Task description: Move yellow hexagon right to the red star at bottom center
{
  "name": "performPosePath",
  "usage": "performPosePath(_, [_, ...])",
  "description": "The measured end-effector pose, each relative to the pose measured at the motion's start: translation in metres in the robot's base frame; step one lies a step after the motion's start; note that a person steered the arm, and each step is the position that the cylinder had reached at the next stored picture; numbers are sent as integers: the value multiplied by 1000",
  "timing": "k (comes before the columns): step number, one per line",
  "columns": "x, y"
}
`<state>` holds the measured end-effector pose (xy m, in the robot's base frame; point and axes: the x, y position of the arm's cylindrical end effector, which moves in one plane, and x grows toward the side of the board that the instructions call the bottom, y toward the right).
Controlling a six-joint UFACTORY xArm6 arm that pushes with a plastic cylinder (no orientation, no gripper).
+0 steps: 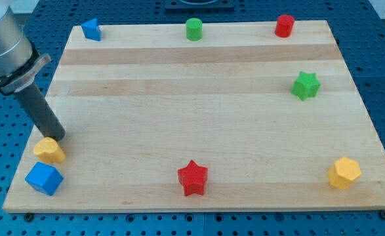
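The yellow hexagon (344, 173) lies at the view's bottom right, near the board's right edge. The red star (193, 177) lies at the bottom centre, far to the hexagon's left. My tip (58, 138) is at the view's left edge of the board, just above a second yellow block (50, 150) of rounded shape and touching or almost touching it. The tip is far from both the hexagon and the star.
A blue cube (44, 178) sits at the bottom left corner, below the rounded yellow block. A blue block (91, 29), a green cylinder (193, 29) and a red cylinder (284, 26) line the top edge. A green star (305, 85) lies at the right.
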<state>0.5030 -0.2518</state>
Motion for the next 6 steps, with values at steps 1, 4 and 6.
performPosePath(1, [8,0])
performPosePath(4, [-28,28])
performPosePath(6, [-57,198])
